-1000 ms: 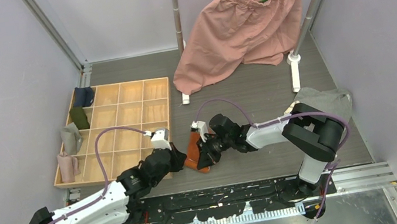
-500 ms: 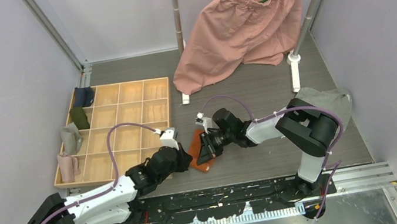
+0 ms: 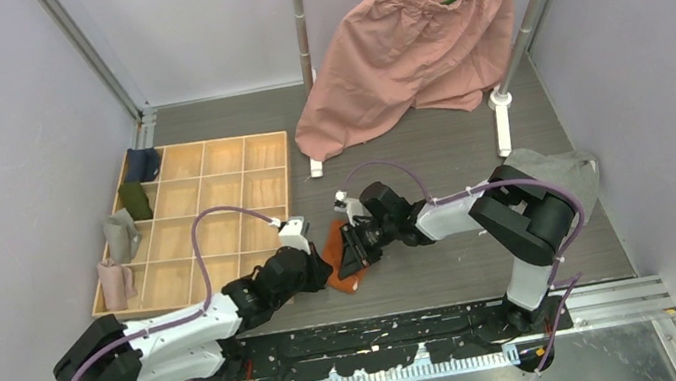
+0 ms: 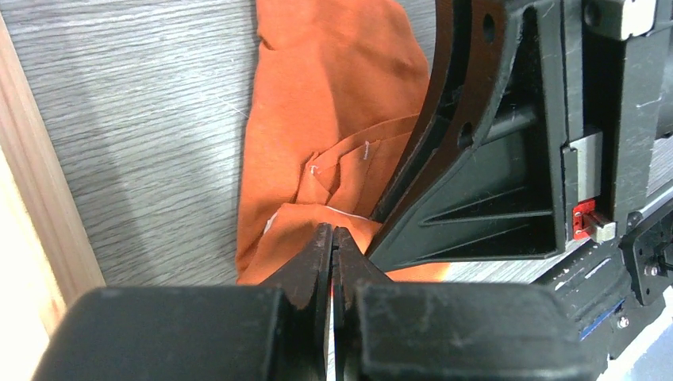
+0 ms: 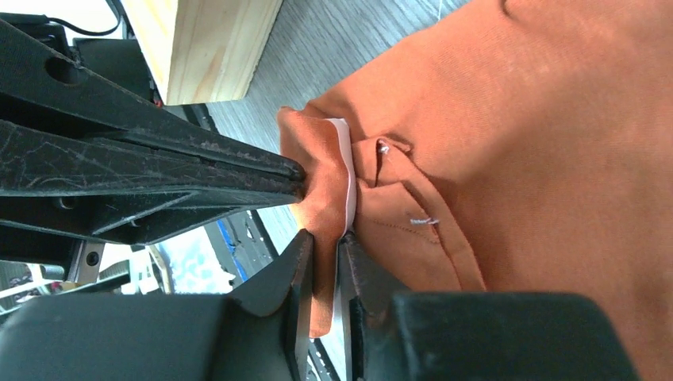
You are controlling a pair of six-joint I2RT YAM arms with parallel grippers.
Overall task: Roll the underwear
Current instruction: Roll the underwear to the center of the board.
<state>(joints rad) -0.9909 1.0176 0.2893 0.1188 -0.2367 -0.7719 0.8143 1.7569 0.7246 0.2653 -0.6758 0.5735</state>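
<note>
Overhead, a wooden tray sits at the left of the desk, with small rolled cloths along its left side. In front of it, the left arm lies low and folded, its forearm running from the elbow at the near left up and to the right. Its left fingers meet the near-left edge of the orange underwear, which lies on the desk just beside the tray's near right corner. From the other side the right arm rises from its base, folds at the elbow and reaches leftward low over the desk, setting the right fingers on the same garment, almost nose to nose with the left ones. The grey underwear lies crumpled well apart at the right, behind that elbow. From above, the fingertips are too small to judge. The left wrist camera shows the left fingers pressed together with no gap, their tips at a white-edged fold; I cannot tell whether any cloth is caught between them. The right wrist camera shows what neither other view does. The right fingers stand narrow, pinching a fold of orange cloth between them, and the left tips butt against that same fold from the side.
</note>
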